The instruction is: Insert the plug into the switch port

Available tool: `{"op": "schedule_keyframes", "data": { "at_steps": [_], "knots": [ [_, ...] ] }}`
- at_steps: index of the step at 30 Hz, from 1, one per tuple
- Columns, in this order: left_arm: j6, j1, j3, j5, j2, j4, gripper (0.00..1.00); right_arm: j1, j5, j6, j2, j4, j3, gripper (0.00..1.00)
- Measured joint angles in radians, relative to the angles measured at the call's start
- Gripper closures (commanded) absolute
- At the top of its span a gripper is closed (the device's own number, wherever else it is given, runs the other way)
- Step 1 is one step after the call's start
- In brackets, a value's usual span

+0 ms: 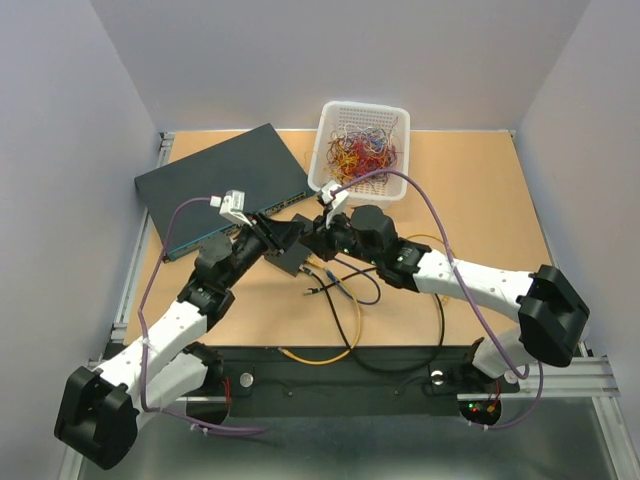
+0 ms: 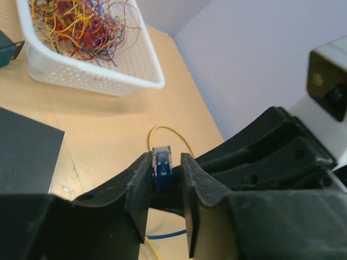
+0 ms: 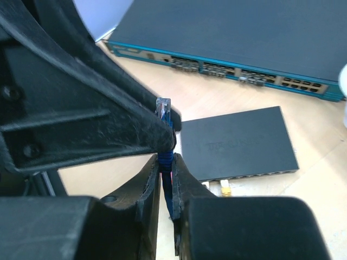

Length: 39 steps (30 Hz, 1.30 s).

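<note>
Over the tan desk [image 1: 480, 200], within pale lilac walls [image 1: 330, 50], pinching the blue plug [image 3: 164, 115] in the right fingers [image 3: 149, 189], flanking it with narrowly parted left fingers [image 2: 138, 184]. Holding it clear of the switch port [image 3: 255, 174] on the black box [image 3: 238, 143], lid lettering unreadable.

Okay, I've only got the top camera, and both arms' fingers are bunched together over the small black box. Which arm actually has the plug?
Observer: In the right wrist view, the right fingers are shut on the blue plug, below its clear tip.
Operator: And the left?
Observer: The left fingers flank that tip. I can't tell whether they touch it.
Operator: Anything at the ports?
Observer: A yellow connector sits at the small black switch's port row. I can't tell whether it's plugged in.
</note>
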State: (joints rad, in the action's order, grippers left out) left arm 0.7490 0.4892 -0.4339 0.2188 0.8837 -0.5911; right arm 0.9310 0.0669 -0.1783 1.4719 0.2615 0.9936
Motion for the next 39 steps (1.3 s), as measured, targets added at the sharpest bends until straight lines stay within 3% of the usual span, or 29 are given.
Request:
{"op": "schedule_keyframes", "data": {
  "at_steps": [4,8,22,39],
  "knots": [
    [-0.018,0.0,0.006,0.011,-0.033,-0.034,0.45,0.0,0.073,-0.02,-0.011,0.019,-0.017,1.0],
    [-0.028,0.0,0.036,0.045,-0.053,-0.096,0.39,-0.001,0.13,-0.048,-0.016,0.047,-0.04,1.0],
    [-0.031,0.0,0.112,0.142,-0.181,-0.251,0.44,-0.168,0.449,-0.291,-0.072,0.337,-0.209,1.0],
    [-0.045,-0.001,0.127,0.154,-0.132,-0.308,0.44,-0.171,0.677,-0.433,-0.011,0.533,-0.209,1.0]
  ]
}}
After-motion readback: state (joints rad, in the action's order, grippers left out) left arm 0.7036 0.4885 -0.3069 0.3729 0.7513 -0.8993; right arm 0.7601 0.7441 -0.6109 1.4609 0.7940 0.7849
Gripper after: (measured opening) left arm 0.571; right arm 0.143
